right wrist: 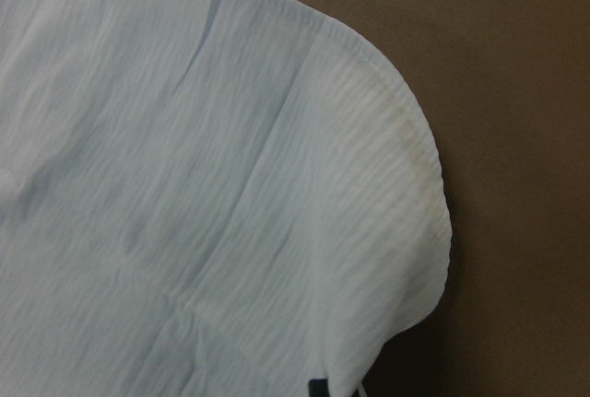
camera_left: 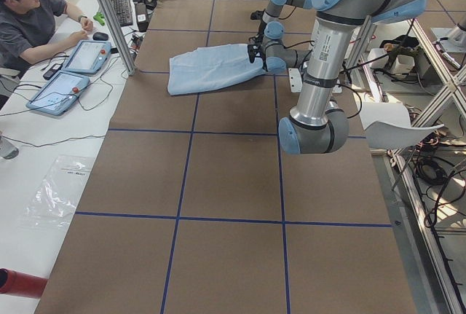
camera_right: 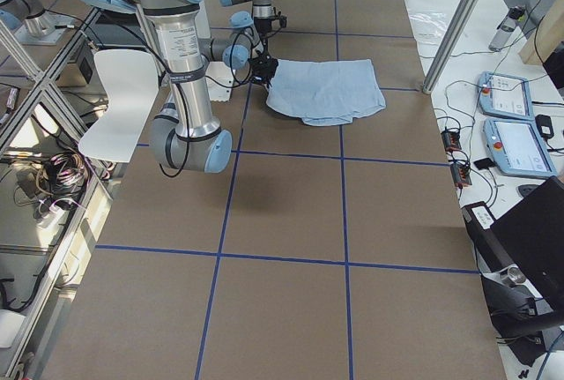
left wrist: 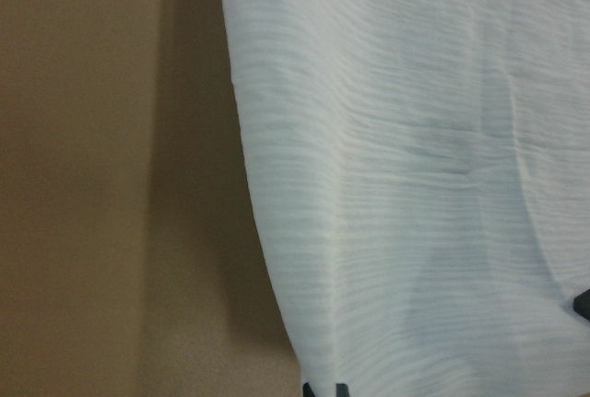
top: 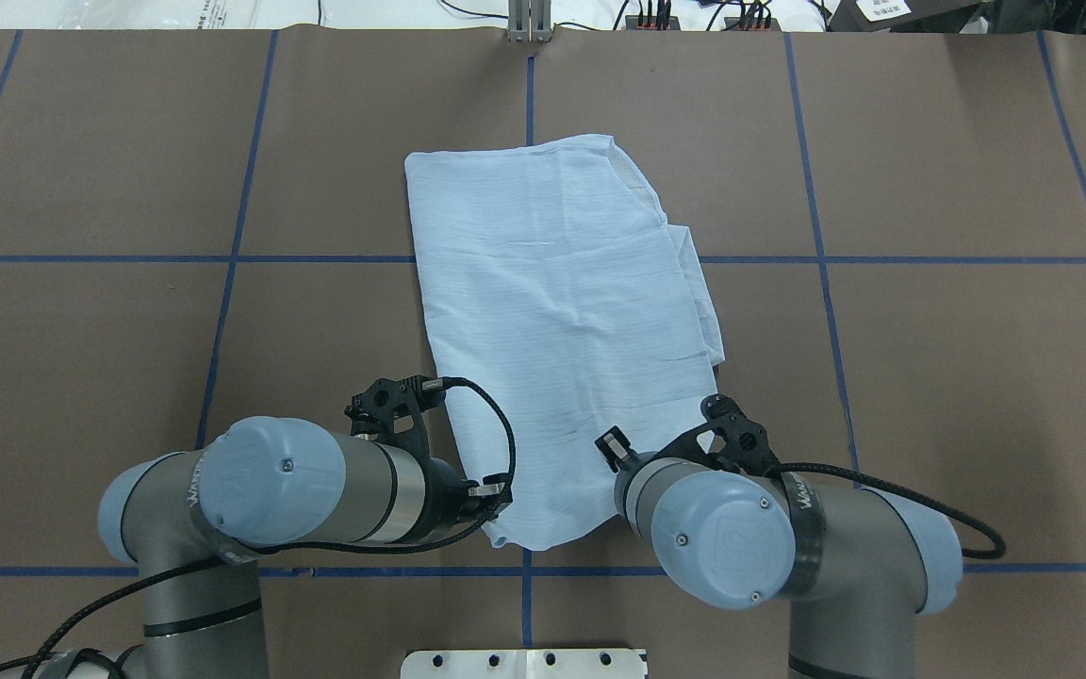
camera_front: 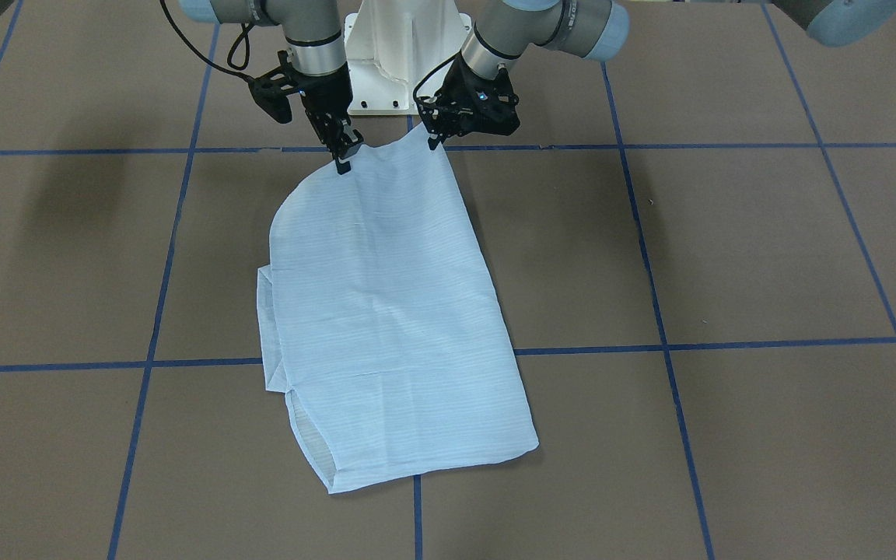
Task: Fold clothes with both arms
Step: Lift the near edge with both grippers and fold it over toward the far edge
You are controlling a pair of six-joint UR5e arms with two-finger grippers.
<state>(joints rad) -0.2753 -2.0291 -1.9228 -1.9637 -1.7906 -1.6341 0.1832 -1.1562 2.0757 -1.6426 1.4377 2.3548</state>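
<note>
Left claw [camera_front: 435,141] pinching shirt [camera_front: 386,311] corner, right claw [camera_front: 343,162] likewise (wrists low)

From overhead, the arms [top: 279,481] hide where left end effector [camera_front: 434,142] and right end effector [camera_front: 342,162] meet the shirt [camera_front: 386,311].

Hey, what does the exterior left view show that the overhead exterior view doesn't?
Only exterior left: a person seated at a side desk with two tablet-like devices, and the robot's white base shell off the table. Only overhead: the shirt in full outline from above, with an under layer sticking out along its right edge. Both: the shirt on the brown table with blue grid lines, and the left arm and right arm reaching to its near edge.
</note>
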